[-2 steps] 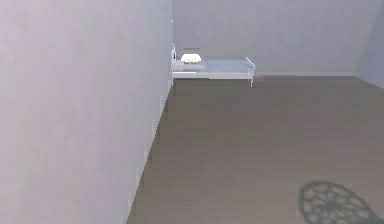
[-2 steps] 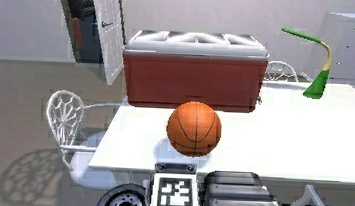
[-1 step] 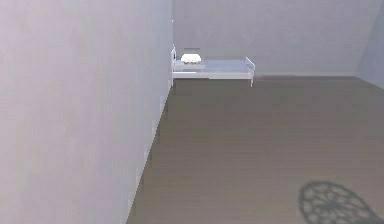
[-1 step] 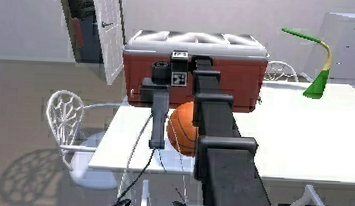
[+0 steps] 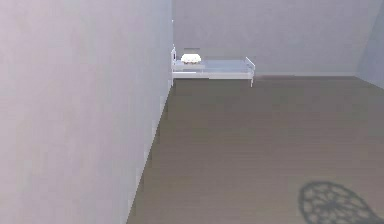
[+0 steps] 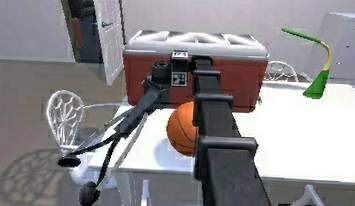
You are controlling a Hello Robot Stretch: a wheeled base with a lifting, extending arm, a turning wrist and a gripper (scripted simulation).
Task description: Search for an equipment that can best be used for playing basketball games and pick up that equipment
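Standing at the basketball (image 6: 179,129): search looks done, pick-up not yet made.

The orange ball sits on the white table (image 6: 315,127) at the arm side view's centre, just in front of a red cooler (image 6: 236,82) and partly hidden by the dark arm (image 6: 223,163). The gripper (image 6: 82,179) points down to the lower left, by a white wire chair (image 6: 70,111), apart from the ball; it holds nothing. Next, the fingers likely need bringing up and across to the ball. In the forward view's upper middle, a white bed (image 5: 215,68) stands by the wall.
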